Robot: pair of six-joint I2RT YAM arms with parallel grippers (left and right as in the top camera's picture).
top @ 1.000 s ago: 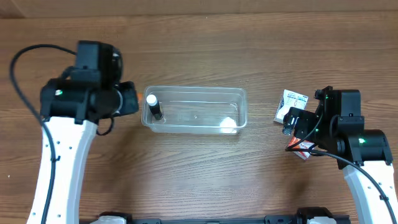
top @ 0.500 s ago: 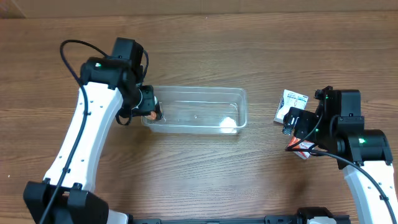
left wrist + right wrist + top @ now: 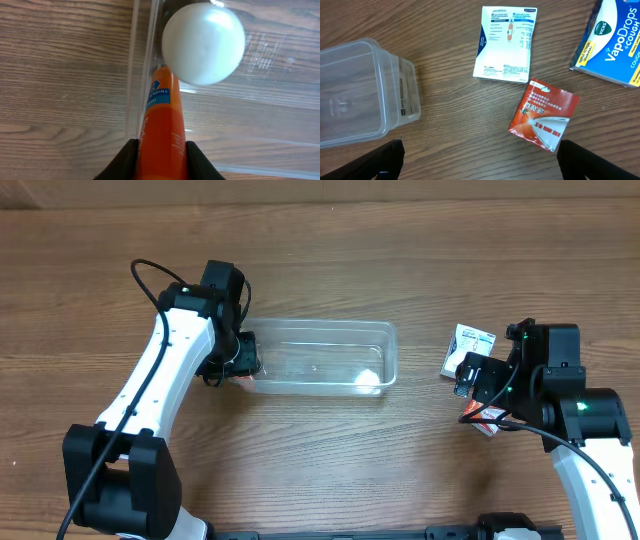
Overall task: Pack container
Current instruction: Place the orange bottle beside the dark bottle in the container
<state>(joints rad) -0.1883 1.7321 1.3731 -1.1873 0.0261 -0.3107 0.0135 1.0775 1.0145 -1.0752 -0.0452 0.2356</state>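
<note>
The clear plastic container point(image 3: 318, 337) lies in the middle of the table; its rim also shows in the left wrist view point(image 3: 142, 60) and one corner in the right wrist view point(image 3: 360, 95). My left gripper point(image 3: 241, 361) is at the container's left end, shut on an orange tube point(image 3: 162, 125) that points across the left wall. A white round top point(image 3: 203, 42) covers the tube's far end; I cannot tell whether it belongs to the tube. A bright reflection shows inside at the right end. My right gripper point(image 3: 487, 167) is open and empty above the table, right of the container.
Right of the container lie a white printed packet point(image 3: 506, 42), a red foil packet point(image 3: 544, 115) and a blue Vicks VapoDrops box point(image 3: 615, 42). In the overhead view the white packet point(image 3: 472, 340) and the red packet point(image 3: 487, 421) show beside the right arm.
My left arm has moved down, bringing the orange tube to the container's left end; it now hides the small white-capped bottle. The right arm has not moved.
</note>
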